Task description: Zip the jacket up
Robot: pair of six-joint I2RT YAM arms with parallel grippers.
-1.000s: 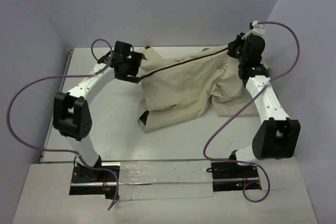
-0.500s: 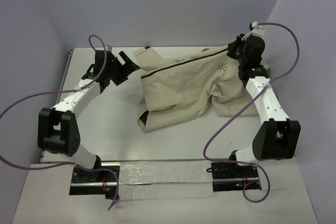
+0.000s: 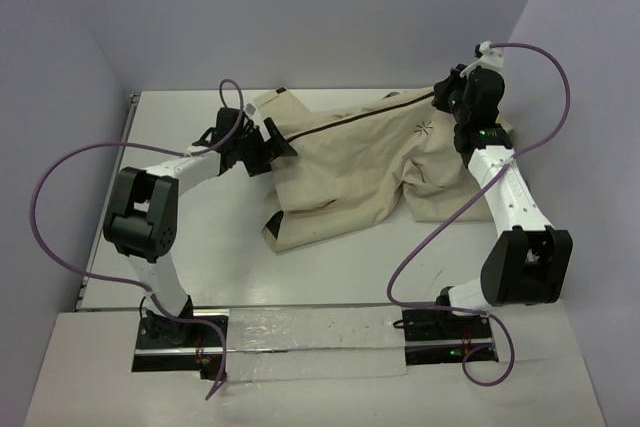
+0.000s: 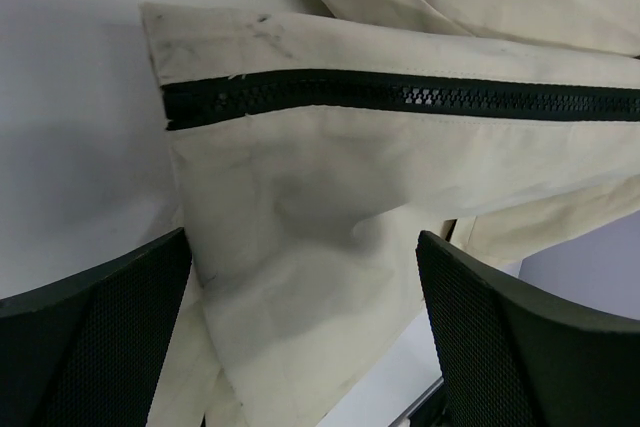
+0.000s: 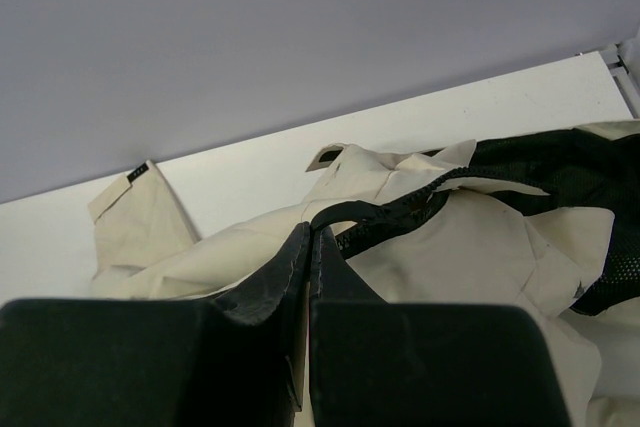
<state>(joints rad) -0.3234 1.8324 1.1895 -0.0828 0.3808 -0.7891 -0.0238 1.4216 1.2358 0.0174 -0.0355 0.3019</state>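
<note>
I work over a white table point(image 3: 330, 277) boxed in by pale lilac walls point(image 3: 330, 17) on the far side, the left and the right. A pale strip point(image 3: 310, 332) runs along the near edge between my two bases. Purple cables loop off both arms: one point(image 3: 60, 177) swings wide to the left, the other point(image 3: 555, 77) arches over the right arm and trails down toward the near edge. The jacket point(image 3: 370, 162) lies across the far half of the table, beige and crumpled, between my two wrists. Its dark zipper point(image 3: 350, 117) runs slantwise from the left end up to the far right, with a small star logo point(image 3: 423, 129) just near of it. A fold of the jacket bunches toward the near side at centre. My left gripper point(image 3: 278, 143) is at the jacket's left end with its jaws spread wide. From that wrist, my left gripper point(image 4: 303, 257) frames the beige panel just below the zipper point(image 4: 420, 95), whose end sits by the cloth's corner; neither finger visibly touches the fabric. My right gripper point(image 3: 445, 99) is at the far right end, jaws pressed together on the jacket's dark edge. From that wrist, the black edging leads straight out of the right gripper point(image 5: 306, 235), with the black mesh lining point(image 5: 560, 177) spreading to its right.
</note>
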